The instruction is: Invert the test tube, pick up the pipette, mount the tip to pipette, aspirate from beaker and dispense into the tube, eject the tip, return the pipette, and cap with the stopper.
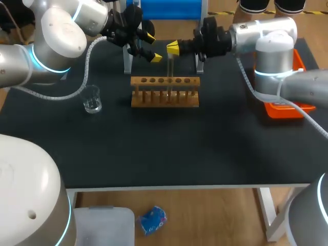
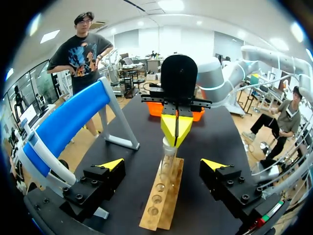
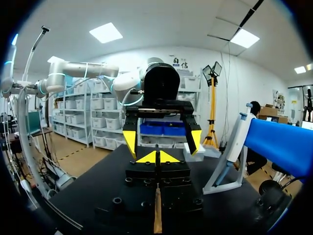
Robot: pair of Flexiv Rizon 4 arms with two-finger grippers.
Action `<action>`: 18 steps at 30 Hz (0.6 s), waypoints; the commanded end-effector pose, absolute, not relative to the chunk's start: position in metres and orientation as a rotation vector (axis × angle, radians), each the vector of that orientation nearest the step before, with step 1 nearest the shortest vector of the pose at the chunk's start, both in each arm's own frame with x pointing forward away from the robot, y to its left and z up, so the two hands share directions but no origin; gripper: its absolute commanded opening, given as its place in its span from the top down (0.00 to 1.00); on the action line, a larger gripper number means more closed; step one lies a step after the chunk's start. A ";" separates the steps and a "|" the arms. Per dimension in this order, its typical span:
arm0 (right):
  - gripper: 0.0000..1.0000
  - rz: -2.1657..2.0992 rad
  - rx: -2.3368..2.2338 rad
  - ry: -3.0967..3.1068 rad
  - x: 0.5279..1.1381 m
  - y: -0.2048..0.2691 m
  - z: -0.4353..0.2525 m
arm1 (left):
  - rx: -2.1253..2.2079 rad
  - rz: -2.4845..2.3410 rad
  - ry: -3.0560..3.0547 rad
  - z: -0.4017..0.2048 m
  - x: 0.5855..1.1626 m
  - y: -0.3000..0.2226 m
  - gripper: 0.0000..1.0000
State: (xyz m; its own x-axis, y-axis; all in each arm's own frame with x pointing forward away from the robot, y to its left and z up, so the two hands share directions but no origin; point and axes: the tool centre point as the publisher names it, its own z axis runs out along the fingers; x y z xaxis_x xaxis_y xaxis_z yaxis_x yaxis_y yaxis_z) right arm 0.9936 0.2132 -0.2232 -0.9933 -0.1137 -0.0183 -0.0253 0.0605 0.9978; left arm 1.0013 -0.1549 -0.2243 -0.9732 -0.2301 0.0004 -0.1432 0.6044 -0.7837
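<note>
A clear test tube [image 1: 170, 66] hangs upright over the wooden rack [image 1: 164, 95], its top pinched by my right gripper [image 1: 173, 48], which is shut on it. From the left wrist view the same right gripper [image 2: 176, 129] holds the tube [image 2: 167, 159] above the rack [image 2: 161, 200]; I cannot tell whether the tube's lower end sits in a hole. My left gripper [image 1: 148, 46] stands open just left of the tube, its fingers [image 2: 110, 165] wide on either side. It faces my right gripper [image 3: 157, 157] as the left gripper [image 3: 162, 141]. The blue pipette [image 2: 63, 127] rests on its stand.
A glass beaker [image 1: 92, 100] stands left of the rack. An orange tray [image 1: 287, 110] sits at the right edge under my right arm. The pipette stand [image 1: 169, 10] is at the back, behind both grippers. The dark mat [image 1: 169, 148] covers the table in front of the rack.
</note>
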 end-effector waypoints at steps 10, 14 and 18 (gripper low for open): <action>1.00 -2.093 0.115 -2.216 0.995 0.215 -0.237 | -0.317 -1.312 2.730 -0.223 1.002 -0.154 0.00; 1.00 -2.091 0.104 -2.211 0.994 0.215 -0.240 | -0.317 -1.312 2.730 -0.223 1.002 -0.154 0.00; 1.00 -2.087 0.095 -2.209 0.994 0.214 -0.242 | -0.317 -1.312 2.730 -0.223 1.002 -0.154 0.00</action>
State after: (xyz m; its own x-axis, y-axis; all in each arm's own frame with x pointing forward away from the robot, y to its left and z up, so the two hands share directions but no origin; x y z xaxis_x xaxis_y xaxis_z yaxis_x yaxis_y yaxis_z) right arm 0.9932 0.2142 -0.2283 -0.9933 -0.1118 0.0281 0.0217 0.0583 0.9981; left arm 1.0013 -0.1549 -0.2243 -0.9732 -0.2301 0.0004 -0.1432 0.6044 -0.7837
